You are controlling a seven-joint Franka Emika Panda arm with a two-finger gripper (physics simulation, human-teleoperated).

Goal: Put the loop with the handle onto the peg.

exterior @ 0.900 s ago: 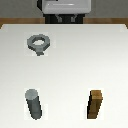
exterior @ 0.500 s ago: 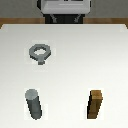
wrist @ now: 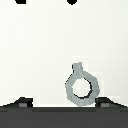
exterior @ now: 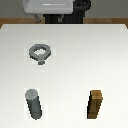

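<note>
Grey loop with the handle (exterior: 40, 52) lies flat, far from peg (exterior: 34, 104) | gripper (wrist: 48, 1) aperture: cannot tell | centre over your ring, descend straight.

1. The ring (exterior: 40, 52) lies flat on my table (exterior: 75, 60), toward the exterior view's left.
2. The peg (exterior: 34, 104) stands upright nearer the camera than the ring, well apart from it.
3. The block (exterior: 96, 104) stands to the exterior view's right of the peg, well apart.

Exterior view high, angled down over the table (exterior: 75, 55), wrist view close, straight down, both showing the loop (exterior: 40, 52).
</note>
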